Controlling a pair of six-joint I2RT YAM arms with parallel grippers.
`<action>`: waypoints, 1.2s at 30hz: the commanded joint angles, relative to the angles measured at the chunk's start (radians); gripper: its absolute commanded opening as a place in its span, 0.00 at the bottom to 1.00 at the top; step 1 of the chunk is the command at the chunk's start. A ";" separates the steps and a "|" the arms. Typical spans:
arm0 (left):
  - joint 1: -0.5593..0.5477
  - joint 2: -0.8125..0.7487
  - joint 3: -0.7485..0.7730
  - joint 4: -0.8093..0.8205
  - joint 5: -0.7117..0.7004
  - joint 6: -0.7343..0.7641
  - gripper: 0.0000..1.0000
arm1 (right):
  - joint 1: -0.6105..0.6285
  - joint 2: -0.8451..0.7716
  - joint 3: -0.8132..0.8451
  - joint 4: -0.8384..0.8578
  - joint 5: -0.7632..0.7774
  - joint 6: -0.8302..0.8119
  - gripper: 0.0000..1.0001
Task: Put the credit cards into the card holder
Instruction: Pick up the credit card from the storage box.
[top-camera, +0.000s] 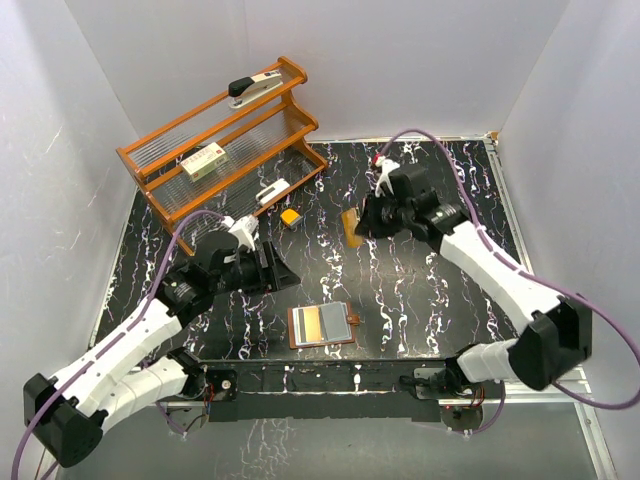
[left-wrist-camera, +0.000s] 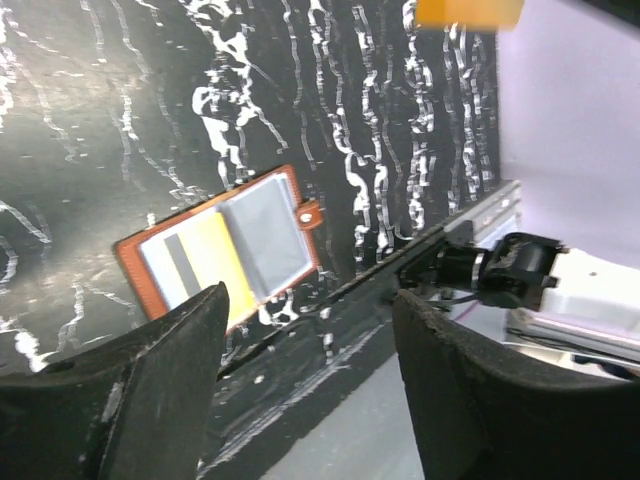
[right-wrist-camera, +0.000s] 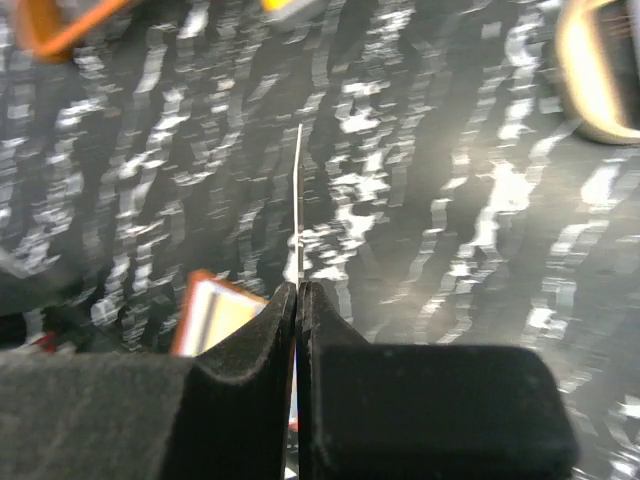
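Observation:
The card holder (top-camera: 320, 326) lies open on the black marbled table near the front edge, with a yellow and grey card in its left half. It also shows in the left wrist view (left-wrist-camera: 225, 250) and the right wrist view (right-wrist-camera: 215, 310). My left gripper (top-camera: 278, 270) is open and empty, up and to the left of the holder; its jaws (left-wrist-camera: 310, 300) stand wide apart. My right gripper (top-camera: 362, 222) is shut on a thin credit card (right-wrist-camera: 300, 200), seen edge-on, held above the table behind the holder. A narrow tan strip (top-camera: 351, 228) shows at its fingertips.
An orange wooden rack (top-camera: 220, 140) stands at the back left with a stapler (top-camera: 255, 85) and a small box (top-camera: 203, 160) on it. A yellow-orange block (top-camera: 290, 216) lies in front of it. A tan oval tray (right-wrist-camera: 600, 80) shows in the right wrist view.

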 joint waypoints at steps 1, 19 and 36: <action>0.002 0.044 0.067 0.103 0.107 -0.179 0.62 | 0.009 -0.128 -0.168 0.301 -0.348 0.240 0.00; 0.002 0.095 0.058 0.618 0.246 -0.493 0.39 | 0.034 -0.424 -0.474 0.803 -0.637 0.729 0.00; -0.003 0.054 -0.001 0.555 0.196 -0.422 0.00 | 0.037 -0.468 -0.537 0.696 -0.588 0.692 0.21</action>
